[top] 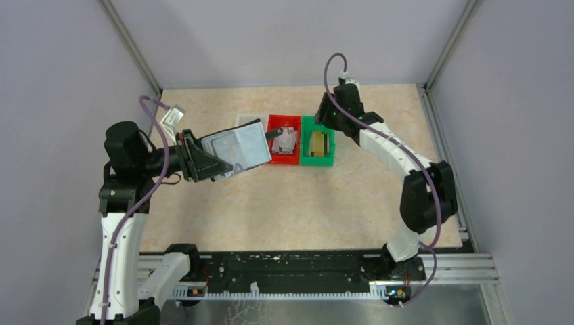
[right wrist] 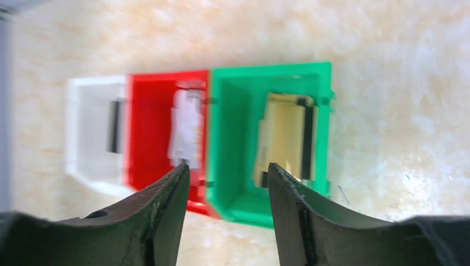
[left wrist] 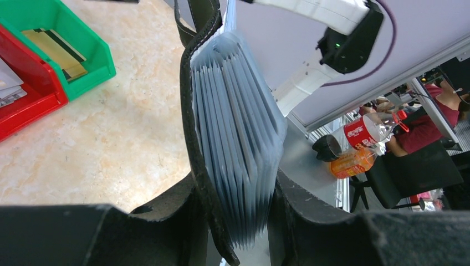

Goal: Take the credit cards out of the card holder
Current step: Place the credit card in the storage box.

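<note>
Several credit cards (right wrist: pixel 282 138) lie binned, black, grey, gold; my left gripper (left wrist: pixel 235 194) clamps the card holder (top: pixel 238 147) aloft left of the bins (top: pixel 283 161), sleeves (left wrist: pixel 233 127) apparently not yet empty, right gripper (right wrist: pixel 228 169) gaping over the green bin (right wrist: pixel 249 210).

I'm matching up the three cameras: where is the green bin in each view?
Top external: green bin at centre, right of the red bin.
Left wrist: green bin in the top-left corner.
Right wrist: green bin centre-right.
Shared landmark: the red bin beside it.
</note>
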